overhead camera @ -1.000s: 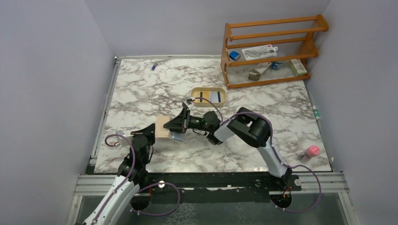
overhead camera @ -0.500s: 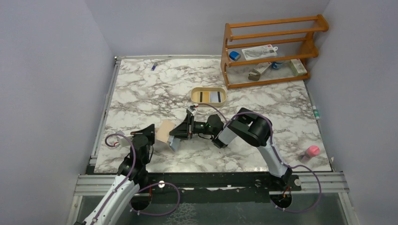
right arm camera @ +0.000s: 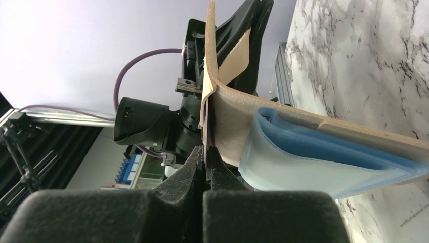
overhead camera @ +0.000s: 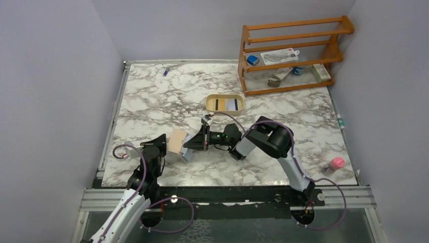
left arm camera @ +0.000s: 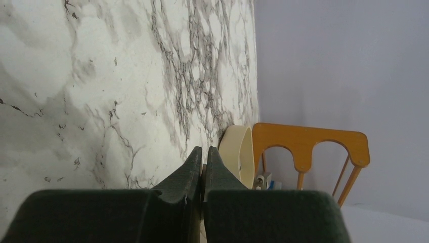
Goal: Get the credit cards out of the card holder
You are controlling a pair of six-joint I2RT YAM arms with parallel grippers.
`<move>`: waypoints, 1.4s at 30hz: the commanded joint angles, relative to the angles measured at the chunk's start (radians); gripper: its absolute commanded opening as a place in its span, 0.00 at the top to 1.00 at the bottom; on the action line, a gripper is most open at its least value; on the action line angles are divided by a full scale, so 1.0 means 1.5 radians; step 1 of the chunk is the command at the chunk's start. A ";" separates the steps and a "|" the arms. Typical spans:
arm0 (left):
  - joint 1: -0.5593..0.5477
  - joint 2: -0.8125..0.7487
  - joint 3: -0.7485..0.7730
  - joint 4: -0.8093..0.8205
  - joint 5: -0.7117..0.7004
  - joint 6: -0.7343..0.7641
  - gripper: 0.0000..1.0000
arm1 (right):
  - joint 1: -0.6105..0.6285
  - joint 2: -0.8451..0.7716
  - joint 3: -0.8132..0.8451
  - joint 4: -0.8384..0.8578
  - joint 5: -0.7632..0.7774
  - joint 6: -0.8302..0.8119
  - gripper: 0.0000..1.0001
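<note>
The tan card holder [overhead camera: 177, 140] stands open on its edge at the near left of the marble table. My left gripper [overhead camera: 167, 145] is shut on its left flap; in the left wrist view only a thin tan edge shows between the left gripper's [left arm camera: 204, 158] jaws. A pale blue plastic sleeve [right arm camera: 313, 162] bulges from the card holder [right arm camera: 227, 116]. My right gripper [right arm camera: 206, 152] is shut on the thin edge of a credit card [right arm camera: 204, 121] lying against the upright flap. From above, the right gripper [overhead camera: 191, 144] meets the holder from the right.
An oval tan tray [overhead camera: 242, 104] holding cards [overhead camera: 231, 104] sits behind the grippers. A wooden rack [overhead camera: 291, 55] with small items fills the back right. A pink object [overhead camera: 336, 163] lies near the right front edge, and a small blue item [overhead camera: 165, 71] at the back left.
The right gripper has moved slightly to the right and toward the near edge. The holder has been turned a little. The left gripper stays shut.
</note>
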 commanded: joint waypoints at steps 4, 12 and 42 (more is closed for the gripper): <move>0.005 -0.007 -0.093 -0.066 -0.042 0.008 1.00 | -0.011 -0.012 -0.078 0.184 -0.065 -0.002 0.99; 0.005 -0.039 -0.085 -0.086 -0.051 0.012 1.00 | -0.038 -0.070 -0.225 0.089 -0.137 -0.070 0.99; 0.007 -0.073 -0.085 -0.069 0.015 0.055 1.00 | -0.410 -0.035 0.690 -1.529 -0.042 -1.013 0.99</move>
